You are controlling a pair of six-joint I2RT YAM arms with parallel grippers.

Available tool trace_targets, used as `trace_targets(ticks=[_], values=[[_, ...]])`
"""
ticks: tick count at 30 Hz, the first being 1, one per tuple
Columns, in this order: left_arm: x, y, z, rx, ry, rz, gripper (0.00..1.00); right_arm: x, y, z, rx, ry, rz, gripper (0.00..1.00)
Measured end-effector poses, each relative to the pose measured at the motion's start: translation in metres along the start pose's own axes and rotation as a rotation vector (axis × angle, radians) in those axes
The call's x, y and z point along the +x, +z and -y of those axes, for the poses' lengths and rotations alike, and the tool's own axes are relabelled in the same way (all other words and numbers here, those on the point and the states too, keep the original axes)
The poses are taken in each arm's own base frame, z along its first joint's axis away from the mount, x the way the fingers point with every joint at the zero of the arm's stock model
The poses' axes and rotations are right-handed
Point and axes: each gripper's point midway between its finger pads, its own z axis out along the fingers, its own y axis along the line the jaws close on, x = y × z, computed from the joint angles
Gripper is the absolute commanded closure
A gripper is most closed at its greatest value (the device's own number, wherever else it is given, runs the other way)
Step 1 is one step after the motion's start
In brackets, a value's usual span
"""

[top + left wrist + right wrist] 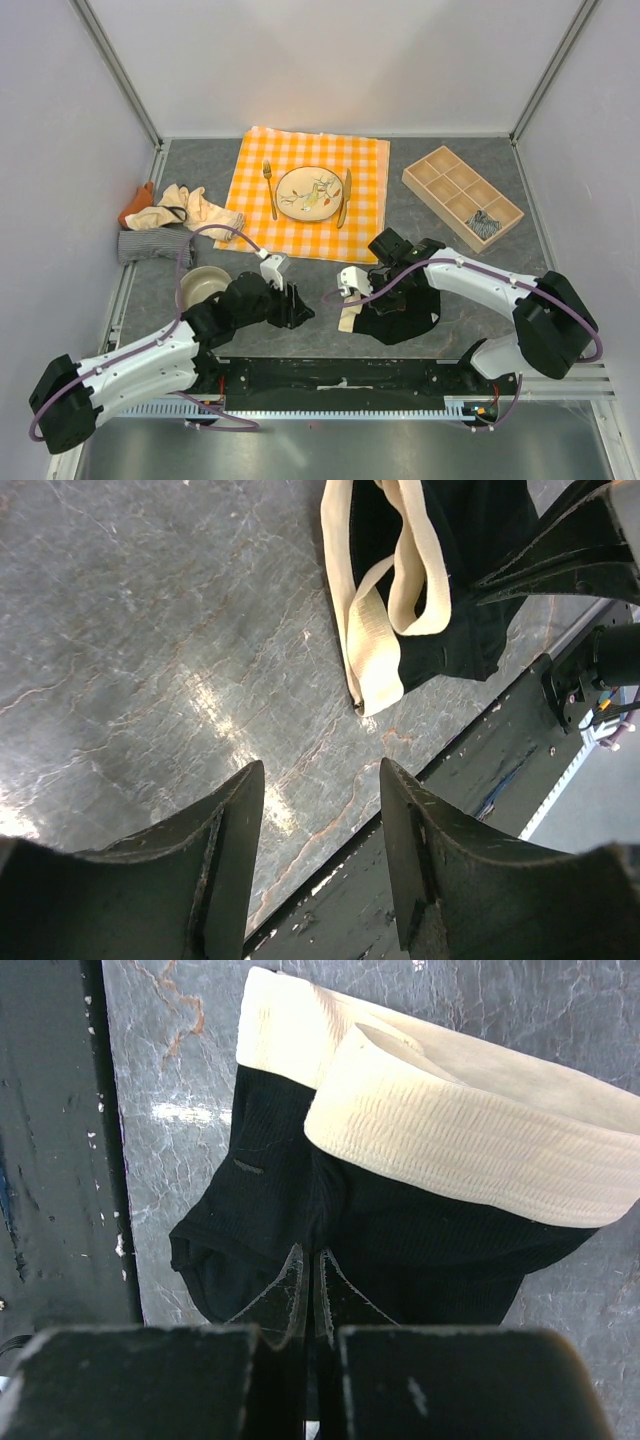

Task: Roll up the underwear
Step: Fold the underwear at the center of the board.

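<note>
A black underwear with a cream band (pixel 470 1140) lies bunched on the grey table just in front of the arm bases (pixel 352 312). My right gripper (pixel 310 1252) is shut on a fold of its black cloth (pixel 270 1210); in the top view it (pixel 385 308) sits low over the garment. My left gripper (pixel 320 775) stands open and empty over the table edge, the garment (pixel 440 590) a little beyond it. More underwear, cream (pixel 185 208), orange (pixel 135 205) and striped (pixel 150 245), is heaped at the left wall. Another striped one (pixel 485 223) lies in the wooden box.
An orange-and-white checked tablecloth (pixel 365 165) at the back centre carries a plate (pixel 310 193), fork (pixel 268 187) and knife (pixel 345 197). A wooden compartment box (pixel 450 180) stands back right. A bowl (pixel 205 285) sits by the left arm. A black rail (pixel 480 770) runs along the near edge.
</note>
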Motion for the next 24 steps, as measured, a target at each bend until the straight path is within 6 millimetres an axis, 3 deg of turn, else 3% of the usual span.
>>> trace_targets(ticks=[7, 16, 20, 24], values=[[0.007, 0.016, 0.006, 0.035, -0.026, -0.042, 0.44, -0.004, 0.001, -0.003, -0.006, -0.045, 0.003, 0.97], [0.006, 0.044, 0.027, 0.130, -0.072, -0.090, 0.44, -0.016, -0.015, -0.001, 0.046, -0.110, 0.050, 0.99], [0.004, 0.054, 0.034, 0.166, -0.093, -0.092, 0.61, -0.015, -0.020, 0.004, 0.064, -0.080, 0.066, 1.00], [-0.004, 0.061, 0.040, 0.194, -0.109, -0.057, 0.75, -0.018, -0.040, 0.031, 0.127, 0.033, 0.131, 1.00]])
